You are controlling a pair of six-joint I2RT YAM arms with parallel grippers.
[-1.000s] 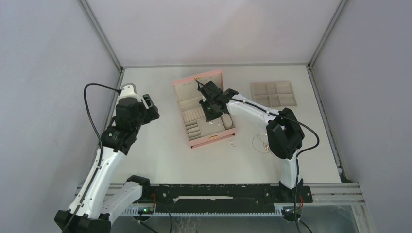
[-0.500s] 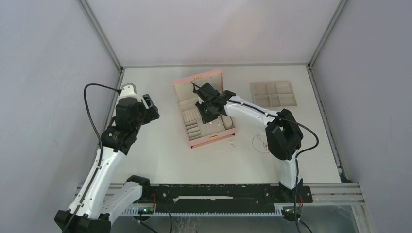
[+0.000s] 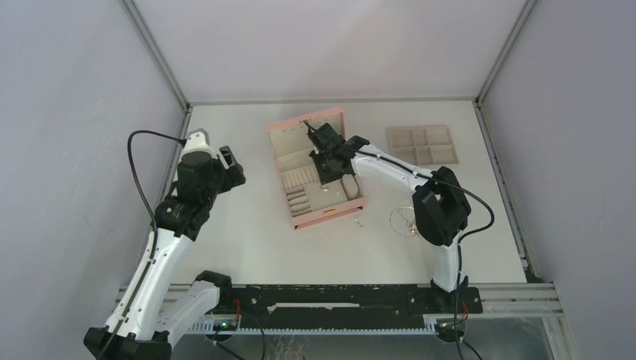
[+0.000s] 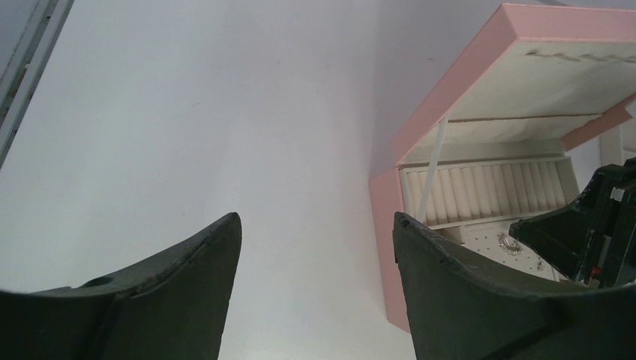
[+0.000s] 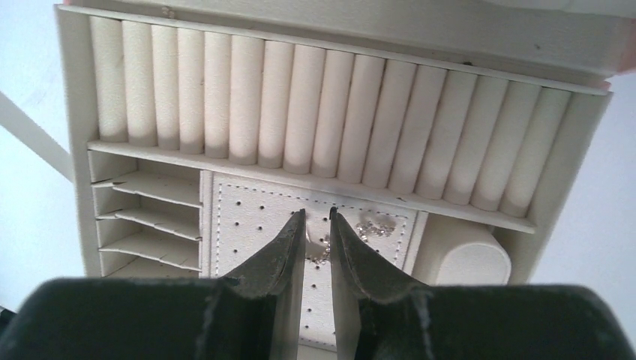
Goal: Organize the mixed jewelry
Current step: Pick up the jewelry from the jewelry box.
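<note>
Step in hand: the mixed jewelry was judged to be partly sorted, with an earring-sized bit being seen to at the pin panel of the pink box.
Next move: a short, straight descent onto the perforated panel was called for, with the tips kept clear of the bits already lying there. The pieces out on the table were left to be fetched after.
Table: the box was set at its middle, and the flat beige compartment tray well apart to the right of it.
Right arm: it was stretched forward and leftward from its base, the wrist bent down over the open box.
Left arm: it was raised and held back, left of the box, with nothing under it but bare table.
Left gripper: the fingers were spread wide and nothing was held.
Right gripper: the fingers were drawn nearly together with a narrow slit left. Nothing could be seen pinched between them.
Chain necklace: it was laid in a loop on the table, right of the box, near the right arm's elbow.
Small silver piece: it was left on the table just beside the box's front corner.
Silver bits: they were seen on the panel below the ring rolls, just beside the right fingertips.
</note>
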